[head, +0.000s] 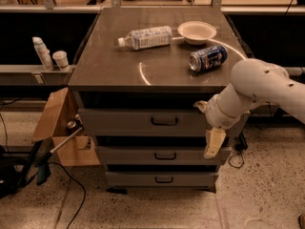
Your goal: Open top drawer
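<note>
The top drawer (pixel 128 120) is the widest grey drawer, just under the cabinet top, with a small dark loop handle (pixel 164 121) at its centre. It is closed. My gripper (pixel 206 124) is in front of the drawer's right end, to the right of the handle and not touching it. It is open: one cream finger (pixel 213 143) hangs down over the middle drawer's right end, and the other tip (pixel 199 105) sits near the top drawer's upper edge. The white arm (pixel 259 87) reaches in from the right.
Two narrower grey drawers (pixel 164 155) sit below. On the cabinet top (pixel 109 66) lie a plastic bottle (pixel 145 37), a white bowl (pixel 197 31) and a blue can (pixel 208 58). A cardboard box (pixel 57 128) and cables stand at the left on the floor.
</note>
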{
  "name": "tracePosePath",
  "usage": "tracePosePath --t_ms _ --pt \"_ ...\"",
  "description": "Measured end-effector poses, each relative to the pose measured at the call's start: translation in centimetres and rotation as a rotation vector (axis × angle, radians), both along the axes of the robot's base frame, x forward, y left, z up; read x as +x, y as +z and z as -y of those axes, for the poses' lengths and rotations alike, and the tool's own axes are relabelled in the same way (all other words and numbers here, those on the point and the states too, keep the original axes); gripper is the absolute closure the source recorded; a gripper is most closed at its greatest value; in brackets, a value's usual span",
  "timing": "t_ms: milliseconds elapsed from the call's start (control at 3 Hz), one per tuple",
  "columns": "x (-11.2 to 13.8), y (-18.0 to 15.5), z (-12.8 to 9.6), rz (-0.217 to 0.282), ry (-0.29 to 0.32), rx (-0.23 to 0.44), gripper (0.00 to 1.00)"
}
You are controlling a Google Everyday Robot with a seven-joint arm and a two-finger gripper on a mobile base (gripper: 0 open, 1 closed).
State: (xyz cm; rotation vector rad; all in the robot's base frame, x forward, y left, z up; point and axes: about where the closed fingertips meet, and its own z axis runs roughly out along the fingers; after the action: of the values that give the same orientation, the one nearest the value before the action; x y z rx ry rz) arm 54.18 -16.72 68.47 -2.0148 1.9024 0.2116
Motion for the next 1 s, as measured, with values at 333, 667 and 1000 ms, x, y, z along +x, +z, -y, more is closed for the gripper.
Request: tracePosePath --t_ms 333,667,1000 --pt "2.73 -1.79 -0.42 0.034 -0.022 -0.041 0.0" --pt "2.86 -1.95 -0.46 0.032 -0.023 -0.044 0.0" --pt "2.79 -2.32 -0.51 0.012 -0.022 -0.043 0.0"
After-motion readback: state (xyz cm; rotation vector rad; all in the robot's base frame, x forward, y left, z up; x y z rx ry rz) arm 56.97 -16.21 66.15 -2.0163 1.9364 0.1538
